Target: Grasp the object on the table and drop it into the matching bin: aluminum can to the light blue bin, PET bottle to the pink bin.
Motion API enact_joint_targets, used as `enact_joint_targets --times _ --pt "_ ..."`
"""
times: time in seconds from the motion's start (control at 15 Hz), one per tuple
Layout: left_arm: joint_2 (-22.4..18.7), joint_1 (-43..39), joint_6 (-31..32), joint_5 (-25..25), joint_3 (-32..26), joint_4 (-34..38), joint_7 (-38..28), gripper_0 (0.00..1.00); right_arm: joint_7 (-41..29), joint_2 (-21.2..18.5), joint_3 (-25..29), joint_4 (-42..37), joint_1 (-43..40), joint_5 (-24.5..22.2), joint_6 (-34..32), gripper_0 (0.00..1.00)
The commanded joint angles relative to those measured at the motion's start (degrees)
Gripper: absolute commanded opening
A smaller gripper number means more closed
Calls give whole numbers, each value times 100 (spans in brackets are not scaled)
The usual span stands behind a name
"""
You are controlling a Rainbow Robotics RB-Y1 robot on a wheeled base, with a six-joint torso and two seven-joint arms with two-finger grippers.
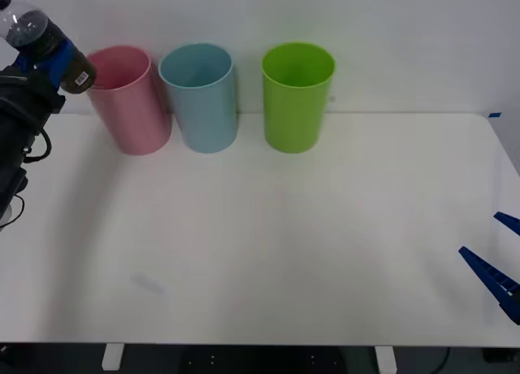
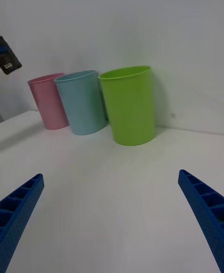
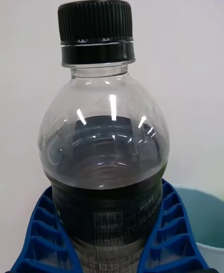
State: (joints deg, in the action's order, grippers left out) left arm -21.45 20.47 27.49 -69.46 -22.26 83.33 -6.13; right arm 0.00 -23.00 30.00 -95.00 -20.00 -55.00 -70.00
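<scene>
Two blue fingers of our left gripper [image 3: 109,249] clamp the PET bottle [image 3: 105,161] at ten o'clock beside the pink bin [image 1: 128,99], while our right gripper [image 2: 112,217] waits spread wide, empty, at four o'clock.

A tall lime green plastic cylinder bin [image 1: 298,96] [image 2: 128,105] stands upright and open-topped at the back of the bench, in front of a plain white wall [image 1: 390,32]. A small blue tape mark [image 1: 494,114] sits at the far right edge.
</scene>
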Motion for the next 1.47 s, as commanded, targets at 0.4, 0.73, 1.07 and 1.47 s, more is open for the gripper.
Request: enact_joint_targets --times 0.4,0.73,1.07,1.47 --pt "-114 1284 -183 -1078 64 -1469 7 0 0 0 0 0 0 0 0 100" --pt "-114 2084 -385 -1570 152 -2409 59 0 0 0 0 0 0 0 0 100" --pt "-114 2664 -675 -1878 257 -3165 121 0 0 0 0 0 0 0 0 100" --pt "-105 2690 -710 -1869 301 -3174 130 0 0 0 0 0 0 0 0 100"
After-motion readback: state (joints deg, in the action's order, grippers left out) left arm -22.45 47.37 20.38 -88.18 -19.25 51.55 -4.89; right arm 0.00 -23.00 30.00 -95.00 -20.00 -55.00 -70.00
